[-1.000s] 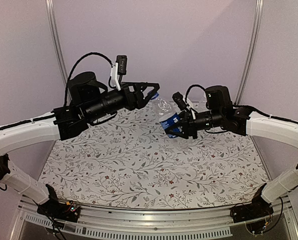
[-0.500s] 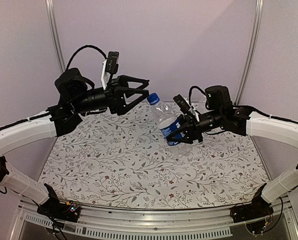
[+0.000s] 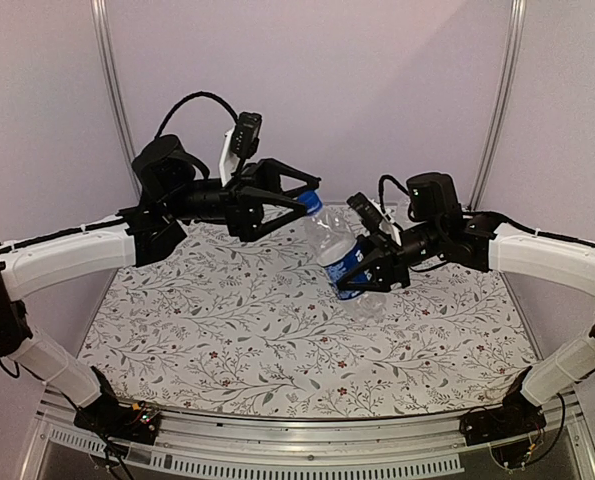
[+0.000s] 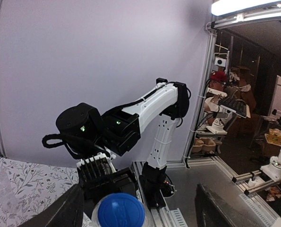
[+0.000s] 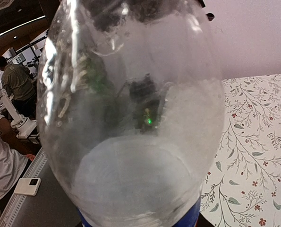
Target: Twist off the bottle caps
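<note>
A: Right gripper (image 3: pixel 350 274) state?
B: Clamped on the labelled bottle (image 3: pixel 325 232) at its blue band. The bottle is tilted, off the desk (image 3: pixel 227 330).
A: Left gripper (image 3: pixel 308 194)?
B: Wide open, holding nothing. Blue cap (image 4: pixel 118 210) sits between its jaws, on the bottle neck. Can't tell if they touch.
</note>
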You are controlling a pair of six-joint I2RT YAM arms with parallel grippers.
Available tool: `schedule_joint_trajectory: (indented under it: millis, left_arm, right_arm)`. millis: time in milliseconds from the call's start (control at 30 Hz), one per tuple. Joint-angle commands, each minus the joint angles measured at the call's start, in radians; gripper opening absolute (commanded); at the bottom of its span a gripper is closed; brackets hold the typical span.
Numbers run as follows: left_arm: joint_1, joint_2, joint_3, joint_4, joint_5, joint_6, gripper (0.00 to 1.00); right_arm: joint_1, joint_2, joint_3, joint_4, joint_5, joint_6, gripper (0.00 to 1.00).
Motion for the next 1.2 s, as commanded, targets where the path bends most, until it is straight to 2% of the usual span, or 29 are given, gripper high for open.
schedule_joint_trajectory:
  millis: [0, 333, 700, 967, 1167]
  left_arm:
    - [0.013, 0.037, 0.056, 0.059, 0.062, -0.021, 0.79]
    - [0.014, 0.102, 0.08, 0.13, 0.136, -0.067, 0.72]
    - [0.015, 0.13, 0.084, 0.186, 0.158, -0.115, 0.57]
    - [0.018, 0.134, 0.084, 0.195, 0.158, -0.123, 0.45]
    - [0.021, 0.128, 0.073, 0.198, 0.141, -0.125, 0.31]
  right_arm:
    - [0.005, 0.016, 0.016, 0.015, -0.039, -0.007, 0.4]
    - [0.008, 0.025, 0.017, 0.018, -0.055, -0.007, 0.4]
    - [0.01, 0.028, 0.015, 0.009, -0.053, -0.014, 0.4]
    - [0.009, 0.03, 0.015, 0.01, -0.051, -0.014, 0.4]
    - [0.01, 0.029, 0.013, 0.005, -0.037, -0.014, 0.4]
